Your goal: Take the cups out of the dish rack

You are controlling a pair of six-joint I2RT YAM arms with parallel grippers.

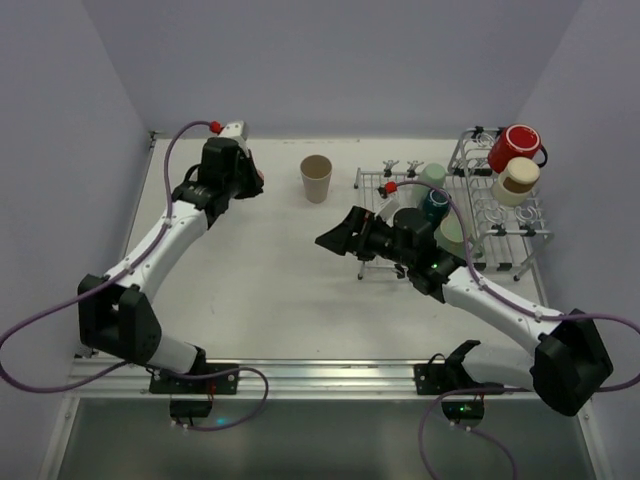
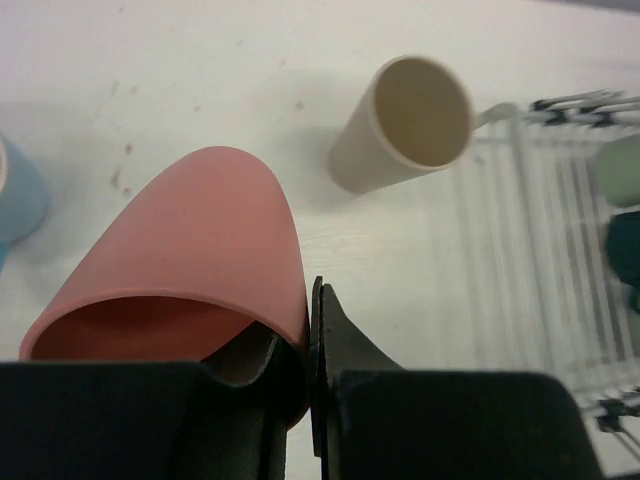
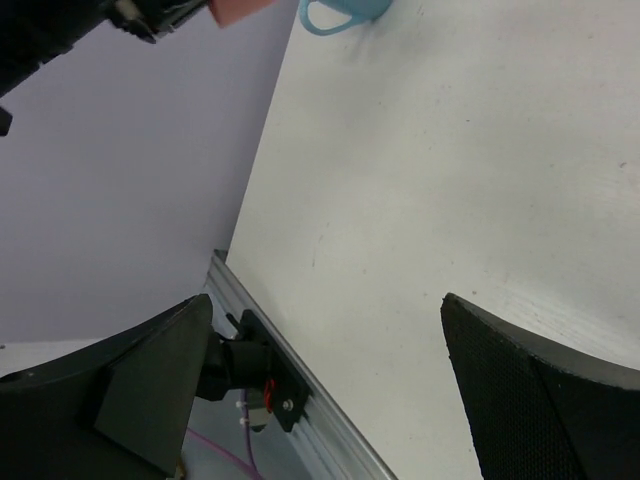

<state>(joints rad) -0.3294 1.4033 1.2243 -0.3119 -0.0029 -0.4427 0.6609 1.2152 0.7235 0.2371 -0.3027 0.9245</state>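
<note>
My left gripper [image 2: 300, 322] is shut on the rim of a pink cup [image 2: 190, 260], one finger inside it and one outside, at the far left of the table [image 1: 252, 182]. A beige tumbler [image 1: 316, 178] stands upright between that gripper and the dish rack [image 1: 500, 235]. The rack holds a red mug [image 1: 514, 146], a cream mug [image 1: 519, 179], a sage green cup [image 1: 432, 176], a dark teal cup [image 1: 435, 205] and a pale green cup [image 1: 453, 236]. My right gripper [image 1: 332, 238] hangs open and empty left of the rack, over bare table [image 3: 325, 330].
A light blue mug [image 3: 340, 12] stands on the table by the left arm, seen also at the left wrist view's edge [image 2: 15, 195]. Grey walls close the left, back and right sides. A metal rail [image 3: 300, 420] runs along the near edge.
</note>
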